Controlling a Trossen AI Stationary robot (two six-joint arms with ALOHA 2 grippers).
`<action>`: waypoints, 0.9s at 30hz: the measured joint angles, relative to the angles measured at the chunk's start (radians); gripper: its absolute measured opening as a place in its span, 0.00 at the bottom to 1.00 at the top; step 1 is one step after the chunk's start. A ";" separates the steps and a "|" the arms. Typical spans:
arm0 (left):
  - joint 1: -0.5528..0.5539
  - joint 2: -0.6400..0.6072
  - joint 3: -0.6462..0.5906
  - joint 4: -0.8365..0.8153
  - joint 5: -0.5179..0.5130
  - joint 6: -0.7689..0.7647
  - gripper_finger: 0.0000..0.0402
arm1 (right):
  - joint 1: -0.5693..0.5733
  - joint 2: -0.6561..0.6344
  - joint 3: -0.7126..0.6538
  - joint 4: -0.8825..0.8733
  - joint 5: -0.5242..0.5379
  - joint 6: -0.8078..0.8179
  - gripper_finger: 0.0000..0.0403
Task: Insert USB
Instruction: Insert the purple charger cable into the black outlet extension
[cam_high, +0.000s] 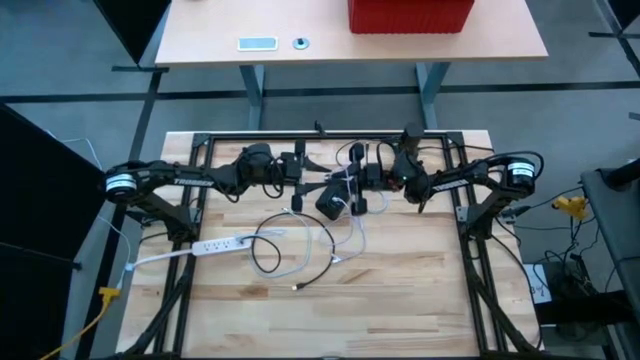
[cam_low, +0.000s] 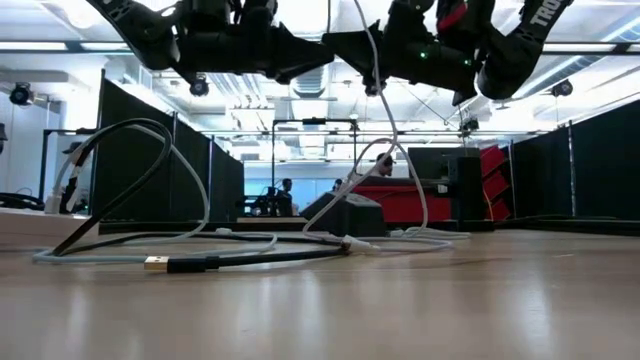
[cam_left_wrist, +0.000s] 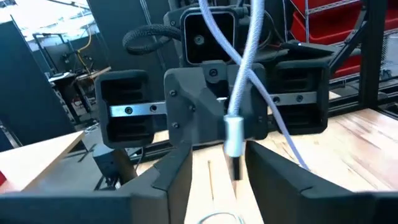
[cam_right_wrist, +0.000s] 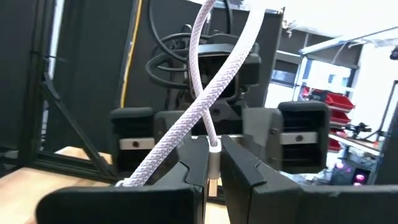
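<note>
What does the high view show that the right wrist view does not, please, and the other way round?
Only the high view shows the white power strip, the loose cables on the wooden table and the red bin beyond it. Only the right wrist view shows the right gripper shut on the white braided cable's connector. Only that view shows the left gripper facing it, up close.

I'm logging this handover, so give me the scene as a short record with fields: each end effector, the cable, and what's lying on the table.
left end effector: open, fingers either side of a silver plug, facing the other arm
right end effector: shut on white braided cable's connector
white braided cable: loops up between both arms, above the table
white power strip: flat on wooden table, left side
black USB cable: loose on table, gold plug free
</note>
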 joint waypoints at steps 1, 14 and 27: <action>0.000 0.000 0.000 0.000 0.000 0.000 0.30 | 0.000 0.000 0.000 0.001 0.001 -0.006 0.04; 0.000 -0.002 0.000 -0.011 -0.003 0.016 0.02 | 0.000 -0.011 0.000 -0.008 0.019 -0.001 0.07; 0.000 -0.002 0.000 -0.023 -0.041 0.016 0.02 | 0.002 -0.023 0.049 -0.116 0.016 0.007 0.26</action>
